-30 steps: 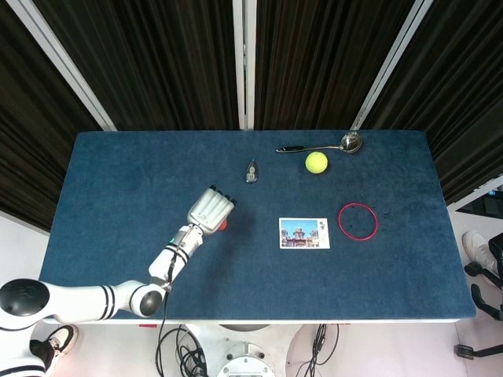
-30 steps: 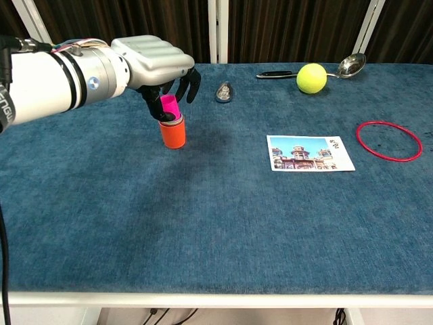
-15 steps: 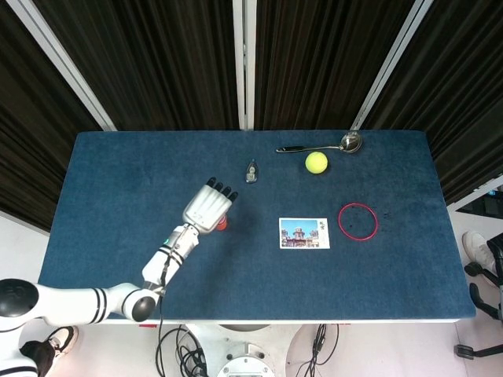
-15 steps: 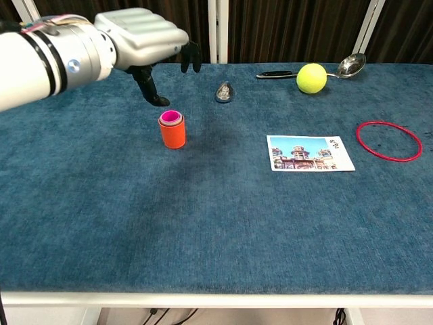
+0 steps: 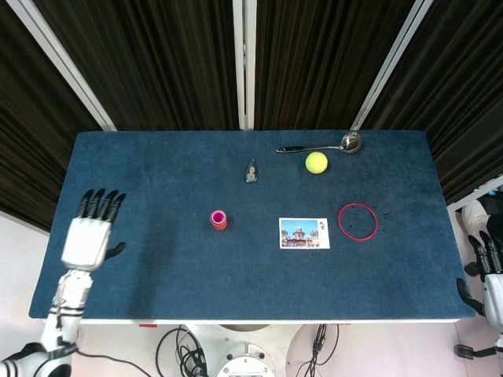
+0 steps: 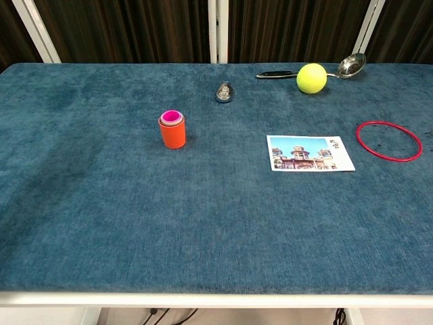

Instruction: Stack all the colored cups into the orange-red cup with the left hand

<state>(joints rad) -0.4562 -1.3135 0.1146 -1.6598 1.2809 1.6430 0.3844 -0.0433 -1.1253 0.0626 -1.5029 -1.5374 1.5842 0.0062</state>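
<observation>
My left hand (image 5: 88, 236) hangs open over the table's (image 5: 141, 165) left edge, fingers spread and straight, holding nothing, well apart from the orange-red cup (image 6: 172, 133). My right hand (image 5: 491, 279) shows only at the far right of the head view, off the table; its fingers look extended and loose with nothing in them, so I read it as open.

The orange-red cup stands upright on the blue cloth, and I use it as my landmark. A pink cup (image 6: 171, 117) sits nested inside it, its rim just above the orange-red rim. I see no other loose coloured cup anywhere on the table, so I judge the stacking done or nearly so.

Beyond the cup toward the curtain lies a small clear oval object (image 6: 224, 91); I cannot tell what it is. To the cup's right lies a postcard (image 6: 310, 152), further right a red ring (image 6: 388, 141). Right of the cup and further back sit a tennis ball (image 6: 311, 77) and a ladle (image 6: 311, 70).

The risk now, as I judge it, is the stack itself: it is tall, narrow and light on soft cloth. If I sweep my left arm back across the table low, a brush from the fingers could tip it and spill the pink cup out. The pink cup may also sit slightly proud, so a jolt to the table could unseat it.
</observation>
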